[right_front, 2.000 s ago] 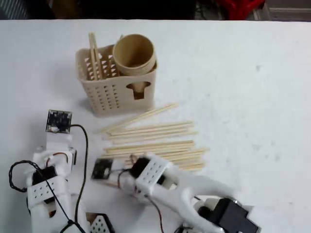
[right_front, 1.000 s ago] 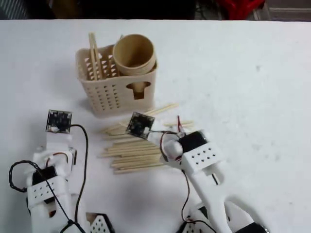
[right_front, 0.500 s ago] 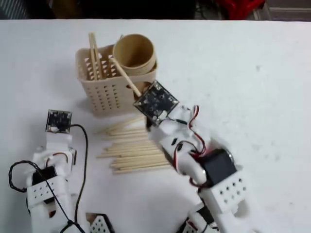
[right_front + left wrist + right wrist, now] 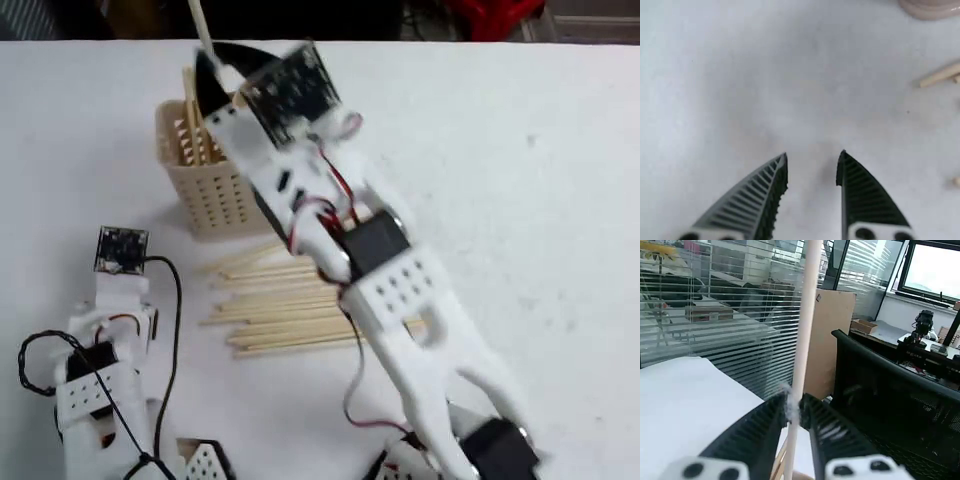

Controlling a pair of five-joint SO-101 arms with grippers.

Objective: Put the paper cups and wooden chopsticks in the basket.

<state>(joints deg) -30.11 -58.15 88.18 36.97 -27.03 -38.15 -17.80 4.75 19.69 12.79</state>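
Observation:
My right gripper (image 4: pixel 213 68) hangs over the beige perforated basket (image 4: pixel 205 185), shut on one wooden chopstick (image 4: pixel 201 25) that stands nearly upright above the rim. In the right wrist view the chopstick (image 4: pixel 805 315) runs up between the shut fingers of that gripper (image 4: pixel 794 407). Two chopsticks (image 4: pixel 190 115) stand inside the basket. The right arm hides the paper cup in the basket. A pile of several chopsticks (image 4: pixel 265 310) lies on the table in front of the basket. My left gripper (image 4: pixel 812 162) is open just above bare table, holding nothing.
The left arm (image 4: pixel 100 350) sits at the near left with a black cable (image 4: pixel 176 320) looping beside it. The basket's foot (image 4: pixel 930 7) and a chopstick tip (image 4: pixel 940 75) lie ahead of the left gripper. White table stretches to the right (image 4: pixel 520 180).
The right arm rose from the chopstick pile and swung up over the basket, carrying one chopstick. The left arm has stayed still.

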